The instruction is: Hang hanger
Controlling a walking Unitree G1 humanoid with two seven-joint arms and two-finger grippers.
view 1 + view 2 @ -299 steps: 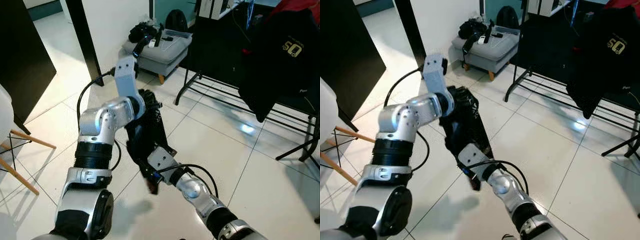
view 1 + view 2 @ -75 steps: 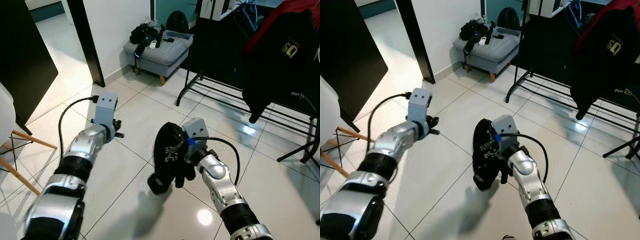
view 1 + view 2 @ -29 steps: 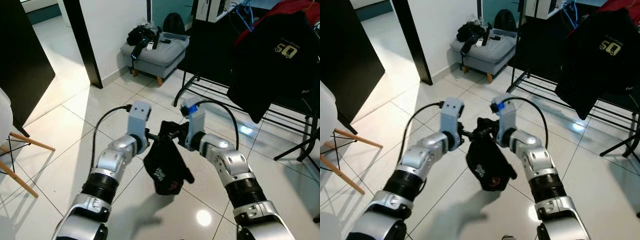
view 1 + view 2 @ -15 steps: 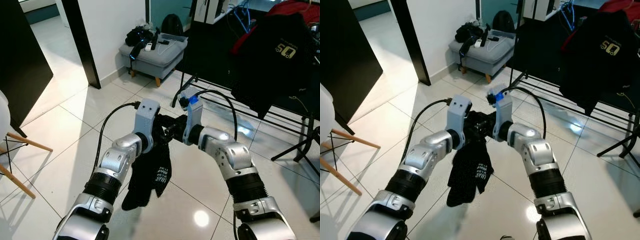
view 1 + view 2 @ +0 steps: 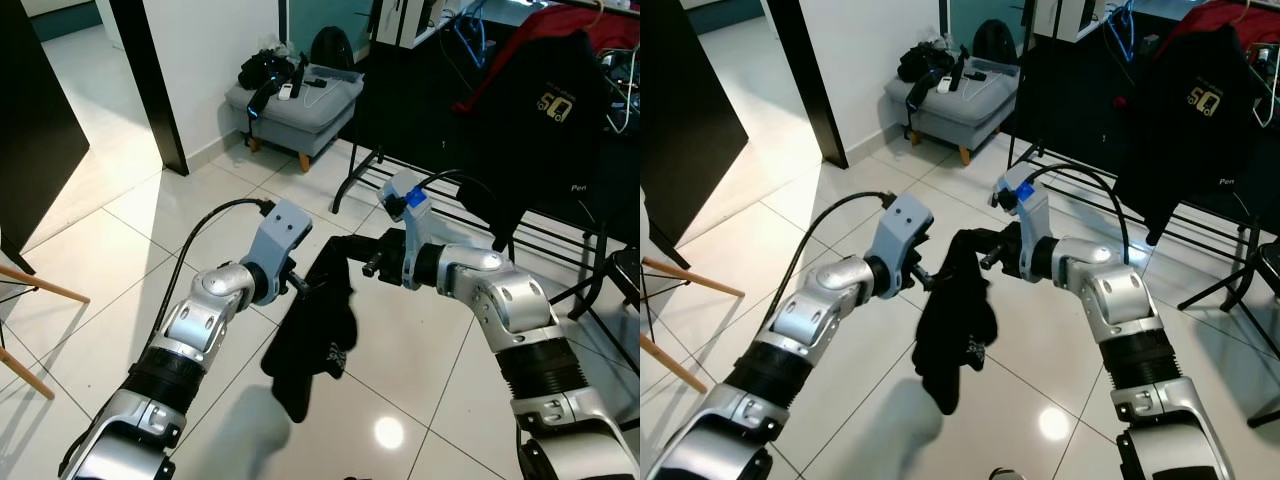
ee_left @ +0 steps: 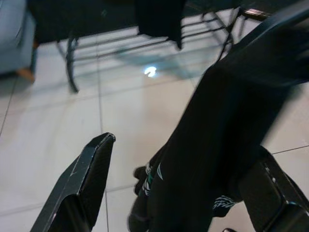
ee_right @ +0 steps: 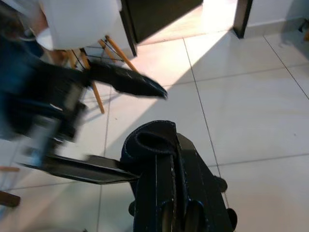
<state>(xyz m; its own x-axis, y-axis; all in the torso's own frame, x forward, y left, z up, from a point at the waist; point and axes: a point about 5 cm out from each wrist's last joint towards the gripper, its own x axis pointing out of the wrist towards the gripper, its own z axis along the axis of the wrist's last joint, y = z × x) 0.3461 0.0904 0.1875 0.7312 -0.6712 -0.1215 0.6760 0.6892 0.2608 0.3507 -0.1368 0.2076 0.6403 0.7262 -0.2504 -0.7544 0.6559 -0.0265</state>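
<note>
Tiled floor [image 5: 120, 250]; rack [image 5: 560, 215] ahead. R gripper [image 5: 990, 260] clamps garment [image 5: 955, 320]; L gripper [image 5: 930, 282] jaws apart. Keep it taut.

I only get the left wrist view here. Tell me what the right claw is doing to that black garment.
Observer: The right claw is shut on the garment's top fold and holds it up.
Operator: Give me the left claw's place against it.
Observer: The left claw is about level with the right one, on the garment's other side, and the cloth hangs down between them.
Operator: Now say what is on the rack.
Observer: A black jacket with a yellow logo hangs on the rack, ahead and to the right.
</note>
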